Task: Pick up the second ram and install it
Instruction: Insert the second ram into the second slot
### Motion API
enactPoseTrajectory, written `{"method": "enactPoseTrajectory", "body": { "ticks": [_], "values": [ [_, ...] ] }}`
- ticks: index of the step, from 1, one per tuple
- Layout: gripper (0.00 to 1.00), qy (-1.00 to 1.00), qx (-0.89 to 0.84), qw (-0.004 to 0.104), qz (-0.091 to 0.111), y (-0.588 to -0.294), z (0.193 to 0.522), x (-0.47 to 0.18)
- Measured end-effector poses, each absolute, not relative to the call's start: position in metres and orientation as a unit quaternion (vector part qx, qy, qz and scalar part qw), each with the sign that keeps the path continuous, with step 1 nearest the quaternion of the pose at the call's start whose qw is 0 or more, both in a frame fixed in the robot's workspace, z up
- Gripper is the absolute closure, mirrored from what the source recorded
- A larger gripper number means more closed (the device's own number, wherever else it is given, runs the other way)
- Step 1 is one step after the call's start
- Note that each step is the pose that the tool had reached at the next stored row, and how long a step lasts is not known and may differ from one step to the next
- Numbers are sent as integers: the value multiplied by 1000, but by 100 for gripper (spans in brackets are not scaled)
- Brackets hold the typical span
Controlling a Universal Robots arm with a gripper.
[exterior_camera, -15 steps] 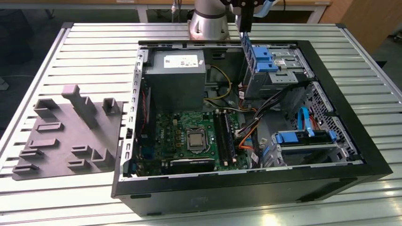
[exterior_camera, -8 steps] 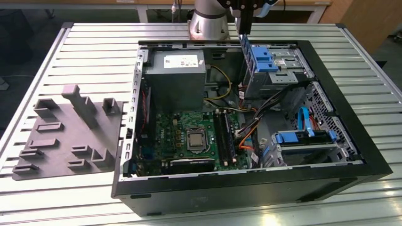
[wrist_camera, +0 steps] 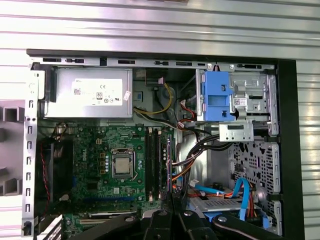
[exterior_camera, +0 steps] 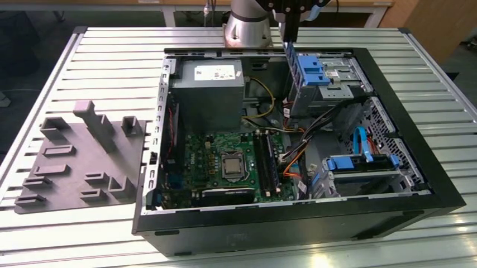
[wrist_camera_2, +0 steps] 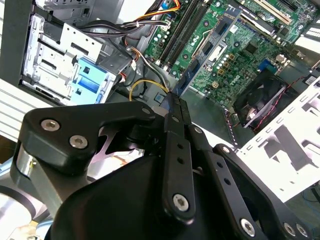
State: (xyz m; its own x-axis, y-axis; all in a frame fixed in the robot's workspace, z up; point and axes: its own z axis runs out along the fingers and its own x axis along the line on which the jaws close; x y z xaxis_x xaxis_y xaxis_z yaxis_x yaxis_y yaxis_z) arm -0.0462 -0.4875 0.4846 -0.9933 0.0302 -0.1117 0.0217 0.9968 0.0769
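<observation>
Ram, long and plainly visible, hangs clamped in pincer above case.

The exterior view looks down from high over one table edge at the whole open computer case. The first wrist view looks straight down into it; the second (tilted) peeks past the gripper. All share the green board.

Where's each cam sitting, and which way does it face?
Exterior view: raised, off the arm, looking down on open PC case and grey tray; arm shows beyond it.
First wrist view: looks down into the case; gripper shows.
Second wrist view: looks along the gripper, obliquely at the motherboard.
Shared: both wrist views show gripper and motherboard.
</observation>
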Motion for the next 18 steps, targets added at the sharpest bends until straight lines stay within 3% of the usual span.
{"method": "enactPoseTrajectory", "body": {
  "ticks": [18],
  "values": [
    [88, 998, 13, 56, 38, -487, 480, -46]
  ]
}}
